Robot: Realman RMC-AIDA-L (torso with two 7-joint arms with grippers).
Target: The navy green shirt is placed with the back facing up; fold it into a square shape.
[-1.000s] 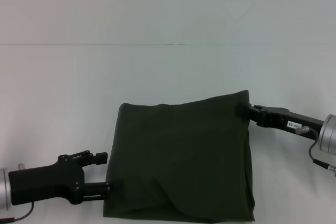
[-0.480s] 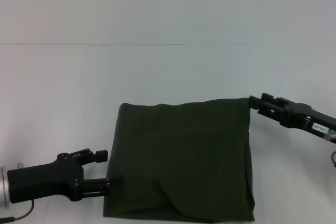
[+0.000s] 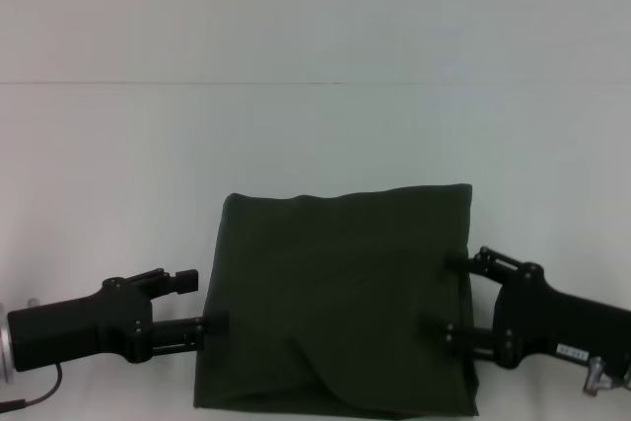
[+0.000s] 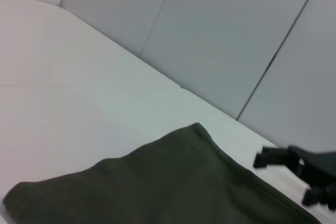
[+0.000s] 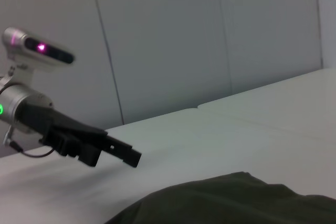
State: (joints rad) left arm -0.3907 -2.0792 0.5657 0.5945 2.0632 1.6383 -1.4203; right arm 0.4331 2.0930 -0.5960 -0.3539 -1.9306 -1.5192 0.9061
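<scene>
The navy green shirt (image 3: 335, 298) lies folded into a rough square on the white table (image 3: 315, 135), plain side up. My left gripper (image 3: 204, 301) is open at the shirt's left edge, with its lower finger above the cloth. My right gripper (image 3: 444, 295) is open at the shirt's right edge, with its fingertips over the cloth. The left wrist view shows the shirt (image 4: 173, 182) and the right gripper (image 4: 302, 177) beyond it. The right wrist view shows the shirt (image 5: 236, 200) and the left gripper (image 5: 113, 150).
The table runs far back to a seam line (image 3: 197, 83). Grey wall panels (image 4: 236, 35) stand behind it. The shirt's near edge lies close to the table's front edge.
My right gripper left the shirt's far right corner, swung out, and came down to the middle of the right edge, open. My left gripper drew back slightly to the left.
</scene>
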